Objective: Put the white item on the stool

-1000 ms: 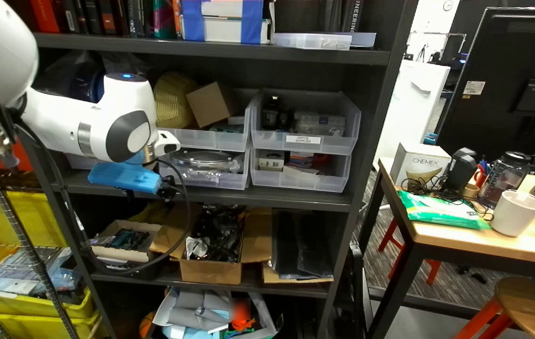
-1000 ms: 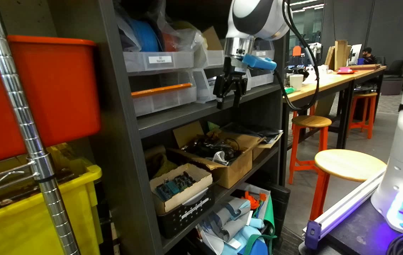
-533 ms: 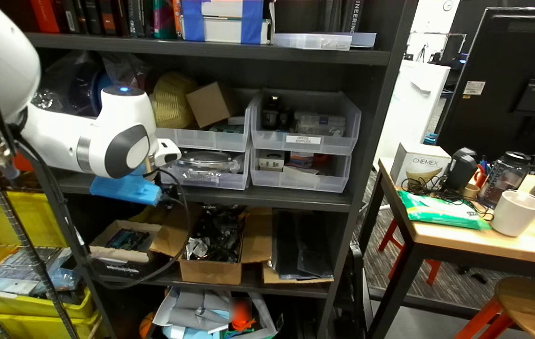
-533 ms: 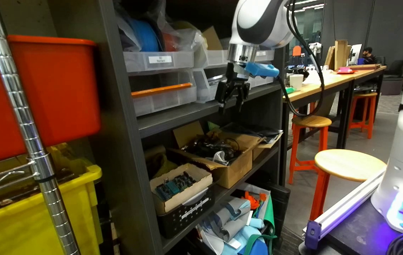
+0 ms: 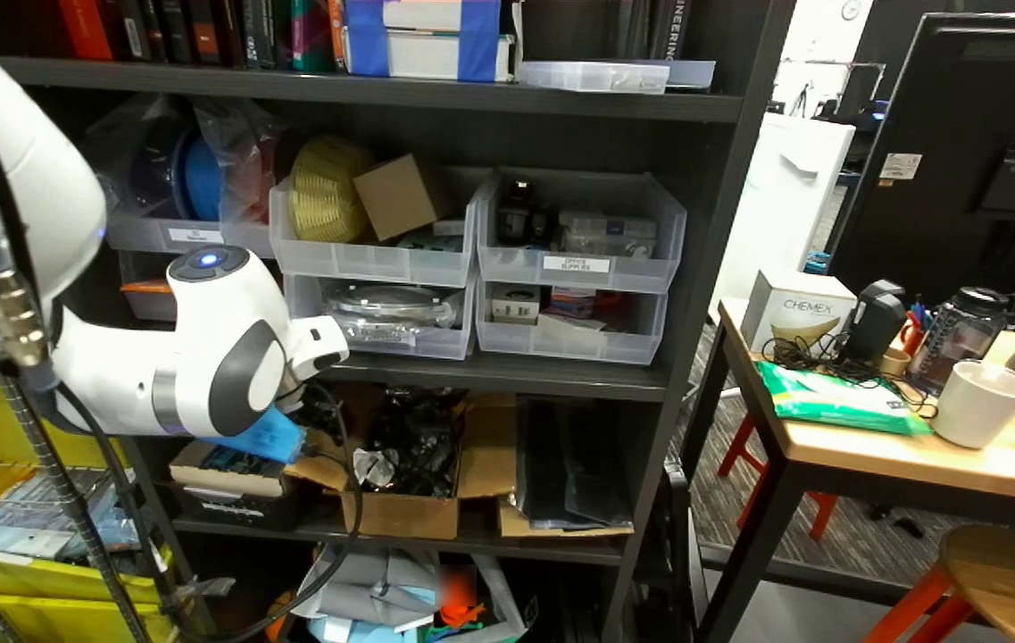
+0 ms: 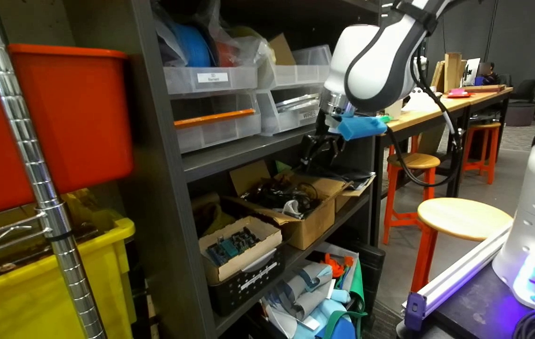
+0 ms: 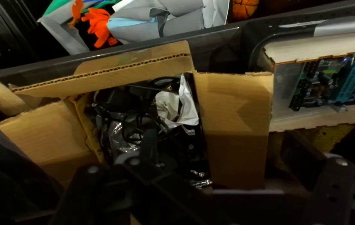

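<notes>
Pincer (image 7: 224, 150) spread | open room above cardboard box (image 6: 313, 228) | white paper (image 7: 189, 107) inside, near flap (image 7: 236, 106) edge

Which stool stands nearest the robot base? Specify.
The foreground stool, partly behind the metal rail in an exterior view; the middle stool and far stool stand farther back.

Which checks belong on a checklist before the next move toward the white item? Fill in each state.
Claw open: ok, jaws apart, nothing held.
White item visible: ok, if it is the crumpled piece in the cardboard box.
Item centred between the jaws: not ok, it appears nearer one jaw in the wrist view.
Item free of the dark clutter beside it: cannot tell.
Stool confirmed as the target: cannot tell, several show in an exterior view.
</notes>
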Motion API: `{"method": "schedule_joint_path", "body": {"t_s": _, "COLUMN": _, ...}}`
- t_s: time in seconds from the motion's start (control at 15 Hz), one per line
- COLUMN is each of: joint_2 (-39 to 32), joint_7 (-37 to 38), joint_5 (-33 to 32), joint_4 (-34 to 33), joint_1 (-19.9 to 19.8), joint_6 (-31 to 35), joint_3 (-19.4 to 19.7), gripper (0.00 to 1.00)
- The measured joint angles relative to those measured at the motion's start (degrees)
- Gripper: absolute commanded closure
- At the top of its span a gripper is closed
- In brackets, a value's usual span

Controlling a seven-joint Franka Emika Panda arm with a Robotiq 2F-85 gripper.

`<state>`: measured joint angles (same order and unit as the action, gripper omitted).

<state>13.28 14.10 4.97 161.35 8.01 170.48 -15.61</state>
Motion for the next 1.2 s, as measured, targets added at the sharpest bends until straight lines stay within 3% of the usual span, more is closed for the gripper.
{"method": "schedule_joint_path", "body": {"t_s": 0.33, "joint_2": -1.7, "joint_7": 13.1, "joint_5": -14.7, "joint_4": -1.7, "joint_1": -14.3, "joint_6": 3.2, "joint_3": -9.6, "gripper": 0.0}}
{"method": "schedule_joint_path", "body": {"t_s": 0.47, "joint_2": -1.8, "joint_7": 17.9, "joint_5": -20.3, "joint_4": -1.9, "joint_1": -18.2, "joint_6": 3.0, "joint_3": -12.1, "gripper": 0.0}}
{"method": "schedule_joint_path", "body": {"t_s": 0.8, "joint_2": -2.6, "joint_7": 27.5, "joint_5": -33.8, "joint_4": -1.8, "joint_1": -22.8, "joint_6": 1.5, "joint_3": -15.0, "gripper": 0.0}}
{"method": "schedule_joint_path", "body": {"t_s": 1.2, "joint_2": -2.6, "joint_7": 28.1, "joint_5": -35.0, "joint_4": -1.8, "joint_1": -23.6, "joint_6": 1.4, "joint_3": -15.5, "gripper": 0.0}}
